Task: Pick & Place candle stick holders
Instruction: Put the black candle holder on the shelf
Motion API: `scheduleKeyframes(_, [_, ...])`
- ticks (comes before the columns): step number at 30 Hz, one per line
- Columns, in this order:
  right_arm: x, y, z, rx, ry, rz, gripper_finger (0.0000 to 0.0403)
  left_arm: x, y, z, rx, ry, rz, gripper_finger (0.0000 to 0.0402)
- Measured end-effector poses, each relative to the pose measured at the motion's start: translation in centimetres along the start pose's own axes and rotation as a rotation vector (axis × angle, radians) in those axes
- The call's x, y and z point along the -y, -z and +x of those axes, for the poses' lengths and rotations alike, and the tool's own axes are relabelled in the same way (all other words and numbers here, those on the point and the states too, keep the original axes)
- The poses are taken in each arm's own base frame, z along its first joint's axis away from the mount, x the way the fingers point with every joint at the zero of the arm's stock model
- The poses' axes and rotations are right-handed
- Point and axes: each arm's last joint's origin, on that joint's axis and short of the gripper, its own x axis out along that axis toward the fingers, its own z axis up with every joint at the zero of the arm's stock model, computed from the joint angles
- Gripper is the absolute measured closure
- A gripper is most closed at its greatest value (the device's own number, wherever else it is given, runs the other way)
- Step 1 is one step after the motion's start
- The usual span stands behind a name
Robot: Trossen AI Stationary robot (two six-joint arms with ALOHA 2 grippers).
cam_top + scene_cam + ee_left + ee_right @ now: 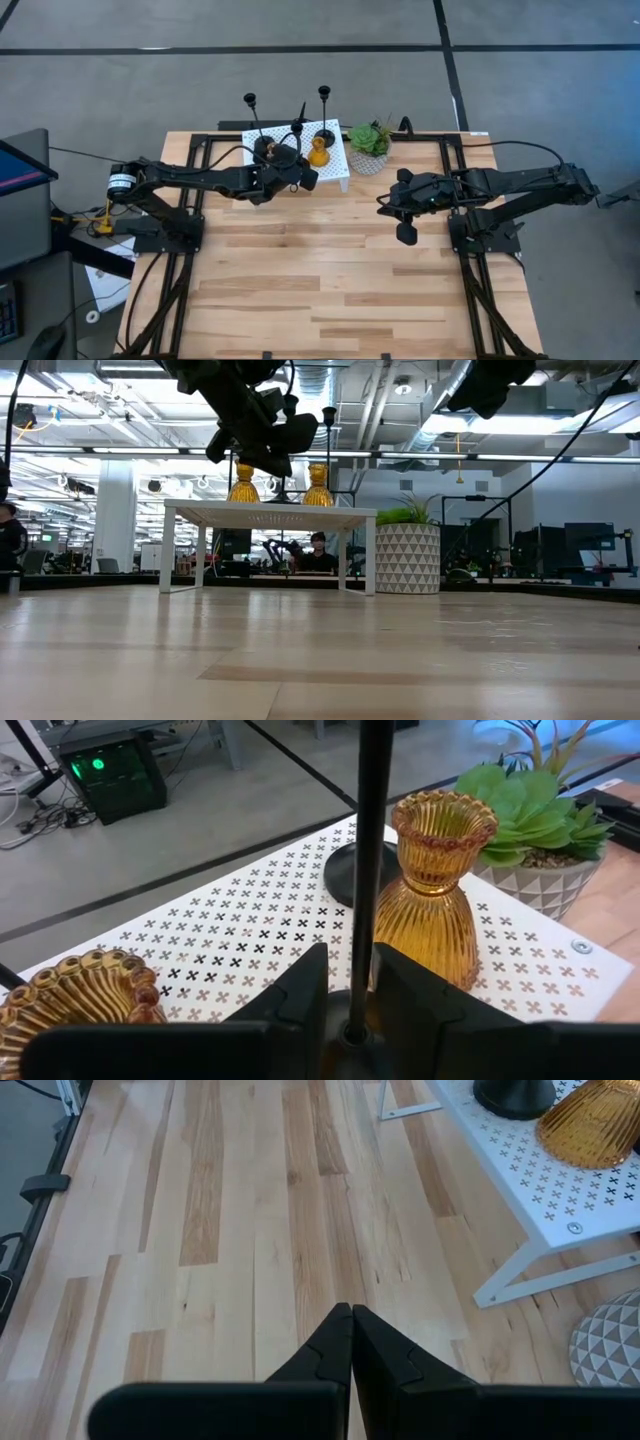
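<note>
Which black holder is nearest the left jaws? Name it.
The black holder whose stem stands between the left gripper's jaws; the other black base stands beyond the amber holder.

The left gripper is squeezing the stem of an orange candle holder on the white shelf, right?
Not quite. The left gripper is part open around a black holder's thin stem, as the left wrist view shows. The orange holders stand untouched beside it on the white shelf.

A light wooden table [330, 270] carries a small white perforated stand [335, 165] at its far edge, with a potted green plant [369, 146] just beside it. Amber holders [244, 482] (two of them) and black candle stick holders [326, 130] sit on the stand.
</note>
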Motion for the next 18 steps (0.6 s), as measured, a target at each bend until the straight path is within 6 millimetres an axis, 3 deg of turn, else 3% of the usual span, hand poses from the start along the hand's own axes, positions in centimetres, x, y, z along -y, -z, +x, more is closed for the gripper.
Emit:
scheduleKeyframes(10, [0.0, 0.0, 0.0, 0.0, 0.0, 0.0, 0.0403, 0.01, -0.01, 0.0, 0.0, 0.001, -0.001, 0.0314])
scheduleKeyframes(18, [0.0, 0.0, 0.0, 0.0, 0.0, 0.0, 0.0403, 0.02, -0.02, 0.0, 0.0, 0.004, -0.01, 0.0231])
